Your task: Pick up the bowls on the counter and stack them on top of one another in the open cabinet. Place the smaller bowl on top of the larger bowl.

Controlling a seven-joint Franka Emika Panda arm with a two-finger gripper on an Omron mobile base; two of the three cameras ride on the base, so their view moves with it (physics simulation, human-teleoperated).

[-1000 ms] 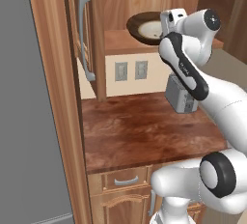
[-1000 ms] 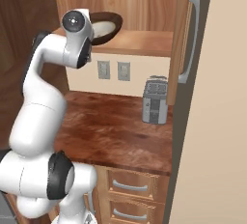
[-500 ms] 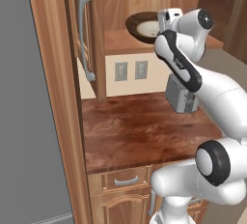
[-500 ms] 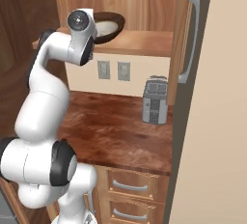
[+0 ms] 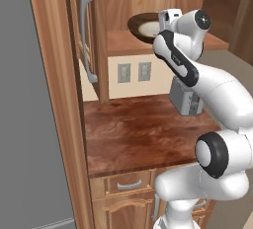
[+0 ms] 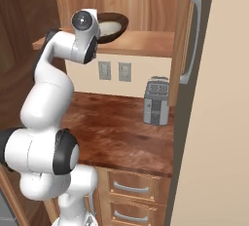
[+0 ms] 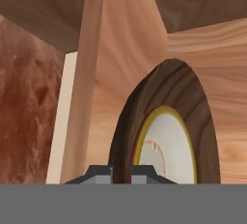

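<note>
So claw (image 7: 120, 174) pinching brown wood-grain bowl (image 7: 164, 121) rim, cream bowl (image 7: 166, 148) nested just beyond; stiff, probably slippy, edge grip best.

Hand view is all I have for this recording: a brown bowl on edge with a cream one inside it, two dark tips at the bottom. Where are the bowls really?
Observer: On the shelf of the open cabinet, above the counter. The brown bowl sits flat there with the cream bowl inside it; the hand is what's rolled.
Operator: Are the jaws on anything?
Observer: In the hand view the gripper is shut on the brown bowl's rim, one tip on each side.
Operator: Anything left on the counter?
Observer: A grey toaster, standing near the back wall below the shelf.
</note>
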